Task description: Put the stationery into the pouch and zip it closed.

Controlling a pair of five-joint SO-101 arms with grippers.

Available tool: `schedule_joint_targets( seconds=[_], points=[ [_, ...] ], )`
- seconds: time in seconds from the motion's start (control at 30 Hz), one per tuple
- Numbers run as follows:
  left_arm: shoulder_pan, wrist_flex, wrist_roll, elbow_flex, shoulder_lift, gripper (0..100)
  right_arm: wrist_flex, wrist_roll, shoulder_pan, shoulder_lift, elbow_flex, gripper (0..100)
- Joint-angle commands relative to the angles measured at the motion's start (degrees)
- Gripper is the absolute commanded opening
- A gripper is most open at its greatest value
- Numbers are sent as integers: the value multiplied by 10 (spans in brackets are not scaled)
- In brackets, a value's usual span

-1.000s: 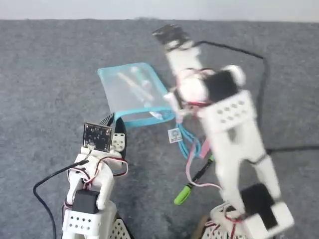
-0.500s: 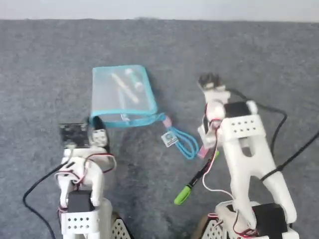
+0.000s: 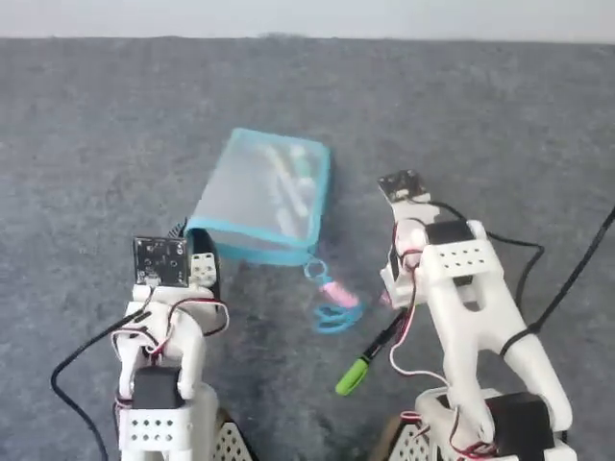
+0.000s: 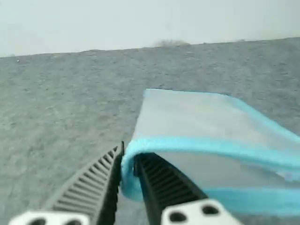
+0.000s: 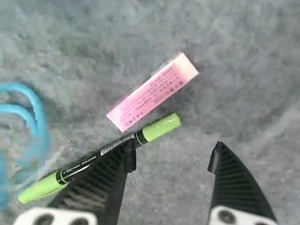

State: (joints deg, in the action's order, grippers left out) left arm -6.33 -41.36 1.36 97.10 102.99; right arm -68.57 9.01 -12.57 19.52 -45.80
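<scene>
The translucent pouch [image 3: 264,197] with teal trim lies mid-table, several pens [image 3: 288,187] showing through it. My left gripper [image 4: 127,157] is shut on the pouch's [image 4: 211,126] near teal corner, also seen from above [image 3: 199,242]. A blue cord loop [image 3: 336,312] trails from the pouch's zip end. A green marker [image 5: 108,154] and a pink eraser [image 5: 152,91] lie on the carpet below my right gripper [image 5: 172,147], which hovers open over the marker's cap end with nothing between its fingers. From above, the marker [image 3: 368,360] lies beside the right arm [image 3: 452,259].
Grey carpet covers the whole table. Black cables [image 3: 538,288] run off to the right of the right arm, and another [image 3: 82,355] loops left of the left arm's base. The blue cord [image 5: 28,117] lies close to the marker's far end.
The right arm pulled back from the pouch to above the marker and eraser. The left gripper swung the pouch rightward and turned it; the blue cord slid nearer the arms.
</scene>
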Motion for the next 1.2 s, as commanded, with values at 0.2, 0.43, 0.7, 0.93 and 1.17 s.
schedule_joint_targets(
  seconds=[0.2,0.43,0.7,0.93,1.17],
  points=[
    [2,23,10,-6,2,12,11,-5,3,23,-13,247],
    [4,23,10,-6,2,12,73,-7,-16,-103,-14,139],
    [4,24,10,-6,2,12,80,-37,4,-191,24,132],
    [4,24,10,-6,2,12,77,-33,99,-192,80,15],
    [4,24,10,-6,2,12,8,-13,162,-197,243,7]
  ],
)
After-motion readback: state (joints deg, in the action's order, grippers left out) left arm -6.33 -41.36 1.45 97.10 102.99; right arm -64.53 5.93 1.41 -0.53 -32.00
